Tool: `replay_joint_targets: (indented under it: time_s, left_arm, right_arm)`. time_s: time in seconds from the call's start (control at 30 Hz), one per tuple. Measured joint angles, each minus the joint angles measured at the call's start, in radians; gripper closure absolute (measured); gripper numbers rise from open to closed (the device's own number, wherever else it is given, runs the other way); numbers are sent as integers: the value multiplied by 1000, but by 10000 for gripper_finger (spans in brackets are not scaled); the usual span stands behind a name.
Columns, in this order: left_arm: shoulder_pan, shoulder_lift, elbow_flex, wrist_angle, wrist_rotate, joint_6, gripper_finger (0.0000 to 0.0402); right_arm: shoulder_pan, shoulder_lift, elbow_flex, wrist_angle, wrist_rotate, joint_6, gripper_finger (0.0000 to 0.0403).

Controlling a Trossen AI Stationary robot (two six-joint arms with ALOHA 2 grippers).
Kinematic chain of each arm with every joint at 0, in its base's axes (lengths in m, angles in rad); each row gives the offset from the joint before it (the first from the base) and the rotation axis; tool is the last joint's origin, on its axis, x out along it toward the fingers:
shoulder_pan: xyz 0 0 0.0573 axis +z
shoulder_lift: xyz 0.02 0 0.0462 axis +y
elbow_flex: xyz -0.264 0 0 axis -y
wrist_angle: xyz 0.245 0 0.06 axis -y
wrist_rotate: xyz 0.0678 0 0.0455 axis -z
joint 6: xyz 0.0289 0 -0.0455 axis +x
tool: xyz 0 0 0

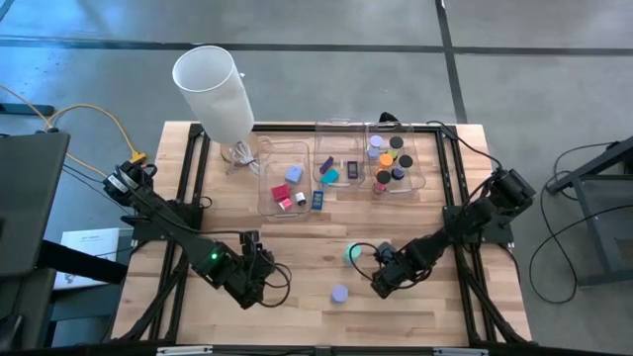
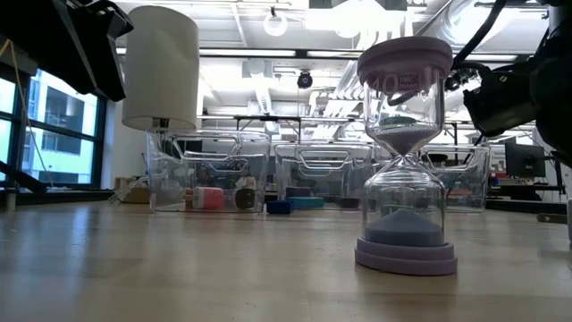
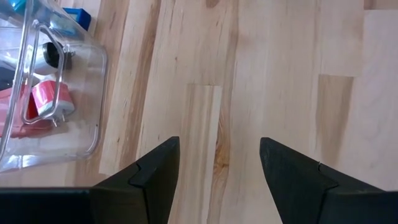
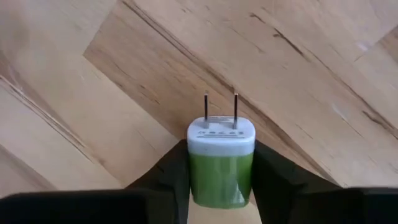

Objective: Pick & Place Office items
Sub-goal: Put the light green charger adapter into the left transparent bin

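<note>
My right gripper (image 1: 368,263) (image 4: 219,148) points down at the table's near right and is shut on a small green wall charger (image 4: 221,171) with a white face and two prongs; from above it is hidden under the gripper. A lavender hourglass (image 1: 339,294) (image 2: 407,152) stands upright on its base just beside it, toward the near edge. My left gripper (image 1: 260,280) (image 3: 217,146) hangs open over bare wood at the near left. Small office items, red, pink, blue, teal and round discs, lie in three clear bins (image 1: 284,203). My right gripper pinches the charger's green body by its two opposite sides (image 4: 196,177), one finger on each. The fingers come from above, pointing down. The charger lies flat with its prongs (image 4: 221,109) level along the wood; whether it rests on the table I cannot tell.
The three clear bins stand in a row at the table's far middle (image 1: 339,148) (image 1: 420,163); one bin corner with red pieces (image 3: 50,99) shows near my left gripper. A tall white cylinder (image 1: 213,89) stands at the far left. Two hourglasses, lavender and teal, stand between the two grippers.
</note>
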Motion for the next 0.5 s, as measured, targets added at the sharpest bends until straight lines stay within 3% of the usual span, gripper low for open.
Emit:
replay_joint_targets:
  time_s: [0.2, 0.5]
  left_arm:
    - [0, 0, 0, 0, 0, -8, 188]
    - [0, 0, -11, -5, 0, -26, 188]
  right_arm:
    - [8, 1, 21, -28, 29, -18, 286]
    - [75, 11, 111, -80, 165, -42, 286]
